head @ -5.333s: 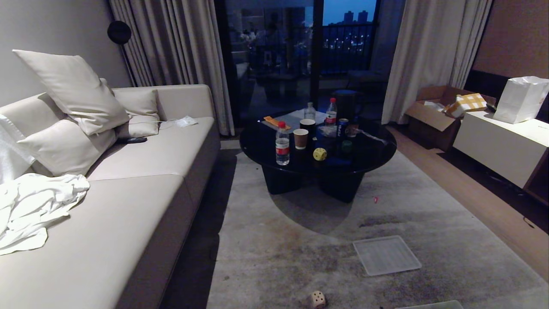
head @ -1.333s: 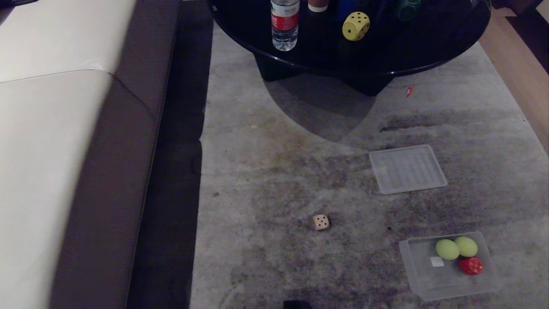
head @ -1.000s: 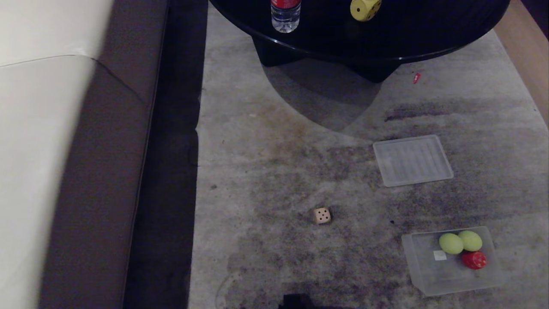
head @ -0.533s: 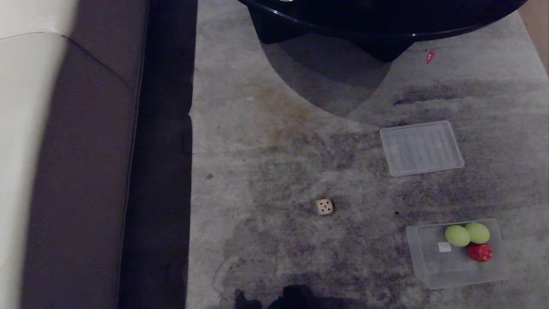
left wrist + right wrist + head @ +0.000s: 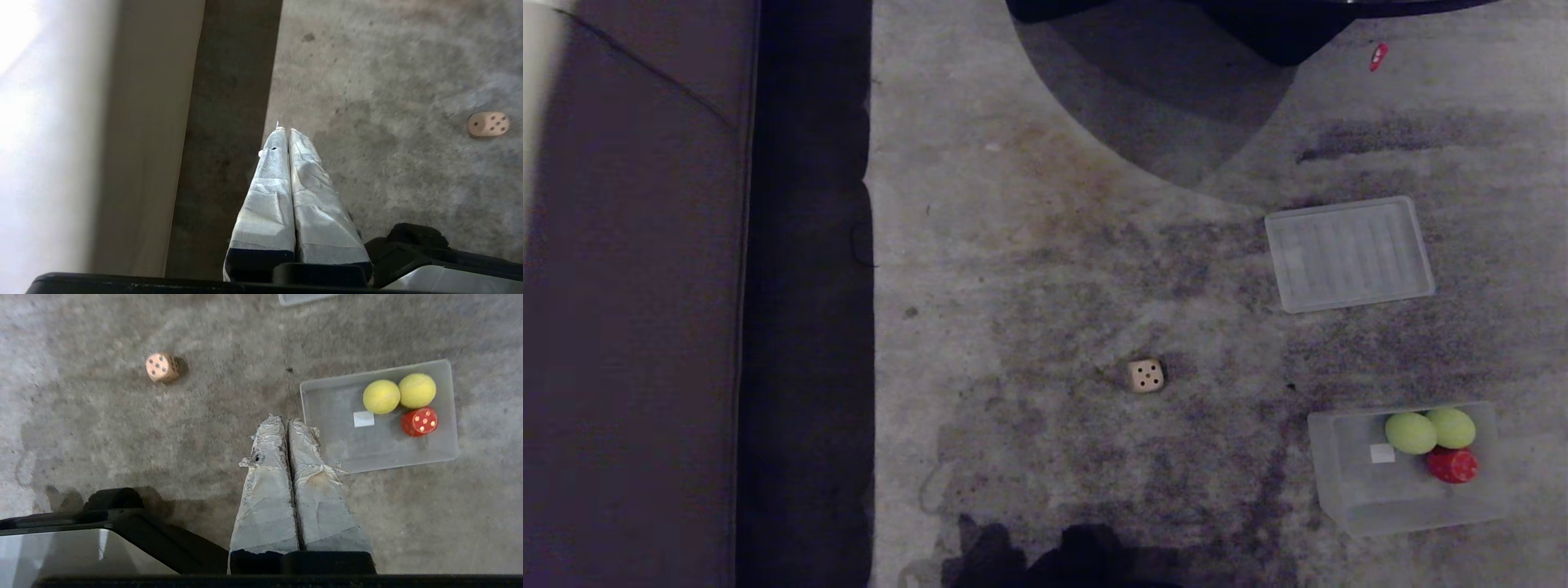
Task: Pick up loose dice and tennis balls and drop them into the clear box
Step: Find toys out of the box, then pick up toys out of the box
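While both arms hang above the rug, the left gripper [image 5: 284, 131] is squeezed shut and holds nothing, and the right gripper [image 5: 282, 421] is shut and empty too. A tan die [image 5: 1146, 376] sits alone on the grey rug [image 5: 1045, 269], well apart from both grippers, with nothing in the way. The clear box [image 5: 1364, 498] lies on the rug just past the right gripper's tips. Inside it are two tennis balls [image 5: 1410, 433] touching each other and a red die [image 5: 1452, 465] right beside them. A flat ribbed lid [image 5: 1349, 254] lies farther off. The sofa [image 5: 637, 327] is on the left side.
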`<state>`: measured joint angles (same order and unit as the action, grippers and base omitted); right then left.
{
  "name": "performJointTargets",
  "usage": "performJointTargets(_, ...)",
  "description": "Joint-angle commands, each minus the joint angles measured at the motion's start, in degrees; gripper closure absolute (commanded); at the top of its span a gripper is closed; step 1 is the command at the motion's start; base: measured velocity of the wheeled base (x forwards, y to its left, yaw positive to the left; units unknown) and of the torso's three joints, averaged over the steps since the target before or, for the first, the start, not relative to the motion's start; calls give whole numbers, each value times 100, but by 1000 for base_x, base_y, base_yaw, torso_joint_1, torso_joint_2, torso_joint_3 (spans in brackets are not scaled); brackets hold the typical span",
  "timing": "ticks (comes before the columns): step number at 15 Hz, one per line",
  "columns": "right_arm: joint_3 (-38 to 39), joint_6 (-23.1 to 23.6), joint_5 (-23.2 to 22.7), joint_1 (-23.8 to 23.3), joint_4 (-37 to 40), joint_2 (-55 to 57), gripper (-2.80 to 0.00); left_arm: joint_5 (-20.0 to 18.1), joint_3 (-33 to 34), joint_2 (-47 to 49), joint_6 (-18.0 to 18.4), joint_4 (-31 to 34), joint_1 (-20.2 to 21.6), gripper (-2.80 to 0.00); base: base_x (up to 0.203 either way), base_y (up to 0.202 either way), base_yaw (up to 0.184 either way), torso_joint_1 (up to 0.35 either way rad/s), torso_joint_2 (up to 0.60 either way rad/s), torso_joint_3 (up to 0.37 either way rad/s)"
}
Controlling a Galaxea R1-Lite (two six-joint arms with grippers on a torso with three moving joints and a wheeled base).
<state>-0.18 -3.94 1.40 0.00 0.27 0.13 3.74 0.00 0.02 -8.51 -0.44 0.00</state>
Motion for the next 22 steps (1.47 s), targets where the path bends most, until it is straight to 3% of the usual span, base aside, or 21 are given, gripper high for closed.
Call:
performJointTargets(1, 1, 6, 1, 0, 0, -5, 0, 4, 0, -11, -3, 0, 0, 0, 0, 0, 0, 2, 2, -207)
performJointTargets(9, 1, -2, 1, 0, 0, -5, 0, 4, 0, -11, -2, 0, 0, 0, 0, 0, 0, 4, 4, -192)
performJointTargets(16, -138, 151, -78, 4, 61, 17, 0, 4, 0, -11, -2, 0, 0, 0, 0, 0, 0, 1, 2, -16)
performJointTargets(18, -691, 151, -159, 6, 303, 526, 0, 4, 0, -8, -2, 0, 0, 0, 0, 0, 0, 0, 0, 0)
performJointTargets(22, -1551, 160, -553, 129, 831, 2694, 0, 4, 0, -2, 7, 0, 0, 0, 0, 0, 0, 0, 0, 0)
